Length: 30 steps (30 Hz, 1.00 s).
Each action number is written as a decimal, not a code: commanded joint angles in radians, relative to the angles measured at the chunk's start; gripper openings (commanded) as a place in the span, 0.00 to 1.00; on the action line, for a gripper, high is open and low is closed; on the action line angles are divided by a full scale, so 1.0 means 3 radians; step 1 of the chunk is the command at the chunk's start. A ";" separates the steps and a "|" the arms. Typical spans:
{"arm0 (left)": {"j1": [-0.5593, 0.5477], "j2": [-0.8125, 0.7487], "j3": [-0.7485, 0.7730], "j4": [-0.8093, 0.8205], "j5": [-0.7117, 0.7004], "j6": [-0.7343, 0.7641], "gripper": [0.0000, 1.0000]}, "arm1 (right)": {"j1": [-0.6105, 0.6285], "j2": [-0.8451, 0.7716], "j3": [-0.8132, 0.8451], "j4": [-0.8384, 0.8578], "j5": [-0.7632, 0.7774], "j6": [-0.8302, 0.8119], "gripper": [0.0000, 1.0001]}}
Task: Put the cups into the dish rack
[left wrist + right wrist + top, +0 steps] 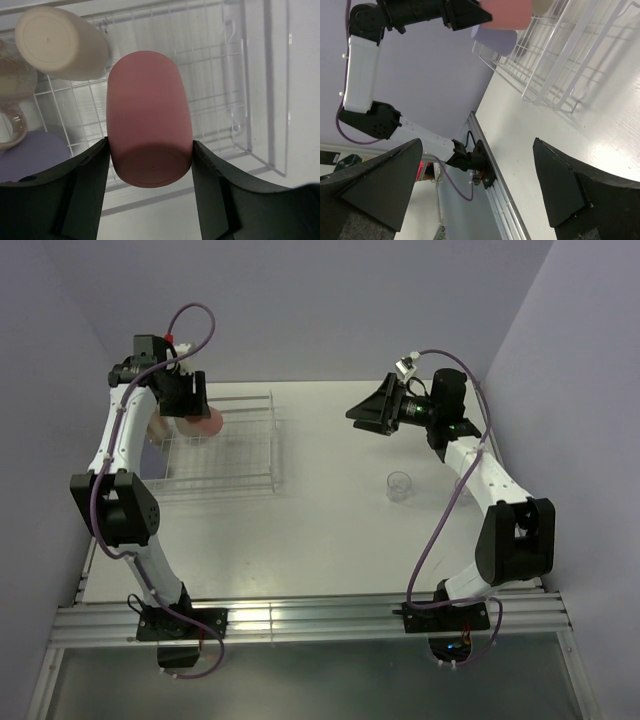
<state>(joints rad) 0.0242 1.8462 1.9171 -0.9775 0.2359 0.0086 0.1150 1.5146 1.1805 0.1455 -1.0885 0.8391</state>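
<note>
A: Where is the coral-red cup (150, 120) found?

B: It is clamped across its wall, near the base, by the left hand (150, 150) over the dish rack (225, 100), just beside a tan cup (60, 42). The right hand (479, 150) is spread wide, empty, above the desk (330, 530).

A: How is it pointed?

B: The base is turned to the wrist and the mouth toward the rack, with the long axis along the fingers. It is judged light, stiff and smooth, so slipping is to be expected.

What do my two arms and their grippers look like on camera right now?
The left arm and right arm have white links with chunky black joint housings. A purple cable loops along each. The left gripper and right gripper have matte black, wedge-shaped fingers.
</note>
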 commanded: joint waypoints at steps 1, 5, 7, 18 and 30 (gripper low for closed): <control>-0.0091 0.0033 0.0165 0.0098 -0.0208 0.0181 0.00 | -0.0010 -0.0043 0.0192 -0.0091 0.0024 -0.0169 1.00; -0.0254 0.0186 0.0211 0.0247 -0.0448 0.0166 0.00 | -0.0010 -0.0017 0.0176 -0.0091 0.0029 -0.0169 1.00; -0.0295 0.0319 0.0277 0.0262 -0.0495 0.0125 0.00 | -0.0010 -0.0007 0.0171 -0.0086 0.0029 -0.0164 1.00; -0.0362 0.0785 0.0732 0.0145 -0.0628 0.0043 0.01 | -0.0010 0.0075 0.0222 -0.0071 0.0008 -0.0143 1.00; -0.0362 0.0943 0.0773 0.0180 -0.0526 0.0043 0.05 | -0.0010 0.0080 0.0207 -0.0071 -0.0002 -0.0133 1.00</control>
<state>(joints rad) -0.0849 2.1090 2.0987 -0.9466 0.0639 0.0296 0.1150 1.5414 1.2060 0.1028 -1.0851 0.7990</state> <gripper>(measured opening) 0.664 0.997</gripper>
